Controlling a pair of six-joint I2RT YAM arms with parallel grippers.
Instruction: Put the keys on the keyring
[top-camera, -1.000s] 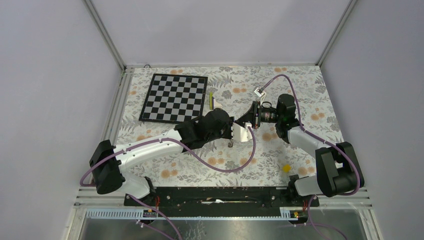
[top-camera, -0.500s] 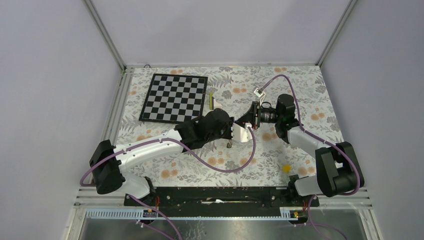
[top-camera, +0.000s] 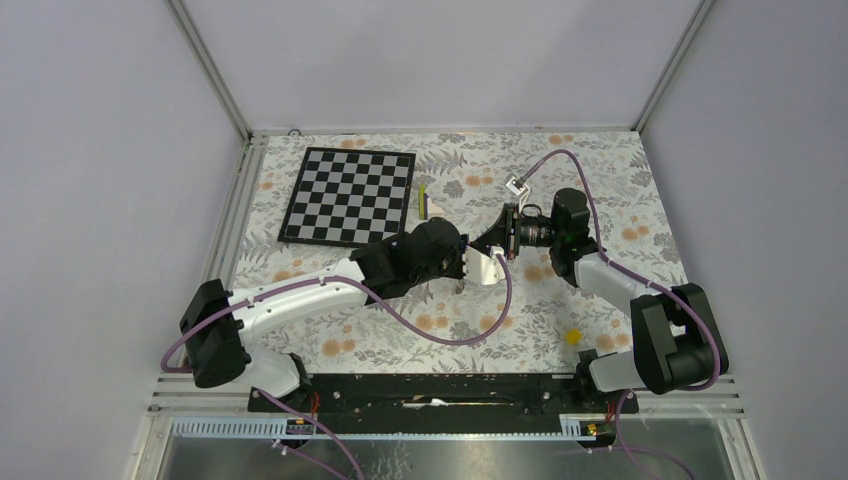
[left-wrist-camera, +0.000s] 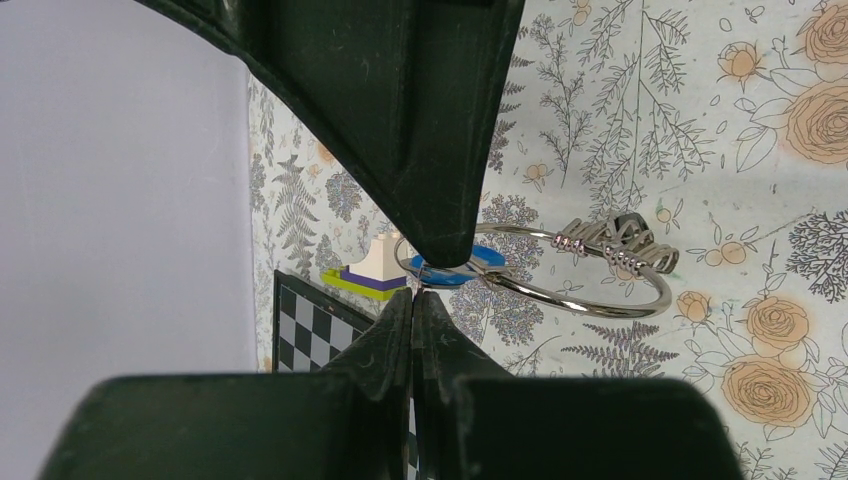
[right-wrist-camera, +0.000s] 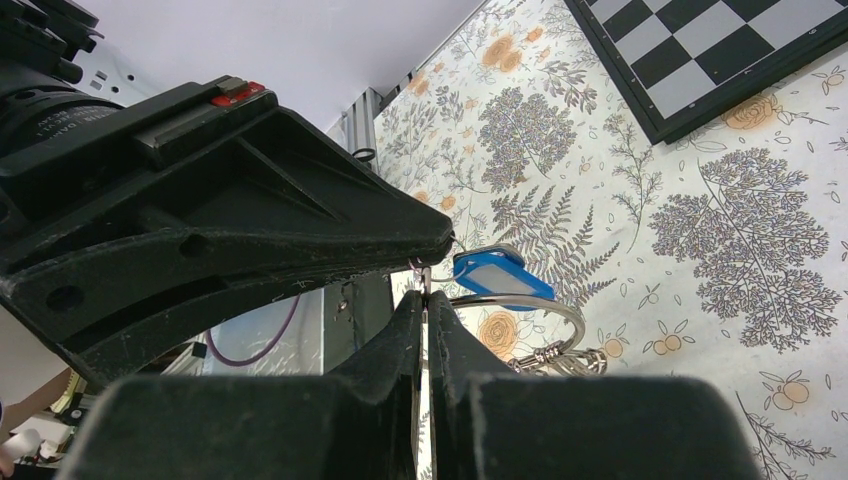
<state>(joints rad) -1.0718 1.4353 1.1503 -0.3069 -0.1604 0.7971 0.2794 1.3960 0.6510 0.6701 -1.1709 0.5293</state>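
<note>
My two grippers meet tip to tip above the middle of the floral mat (top-camera: 400, 330). The left gripper (top-camera: 468, 262) (left-wrist-camera: 413, 293) is shut on the thin wire at the near edge of the keyring (left-wrist-camera: 585, 303). The keyring is a silvery ring with a fan of small metal pieces (left-wrist-camera: 622, 243). The right gripper (top-camera: 490, 247) (right-wrist-camera: 425, 298) is shut on a thin metal strip right beside the blue-headed key (right-wrist-camera: 495, 273) (left-wrist-camera: 470, 270). The keyring (right-wrist-camera: 545, 305) hangs just behind it. The black-headed key is hidden.
A chessboard (top-camera: 348, 196) lies at the back left. A green, purple and white brick stack (top-camera: 424, 203) (left-wrist-camera: 367, 272) stands next to it. A small yellow block (top-camera: 572, 337) sits on the mat near the right arm's base. Purple cables loop over the mat.
</note>
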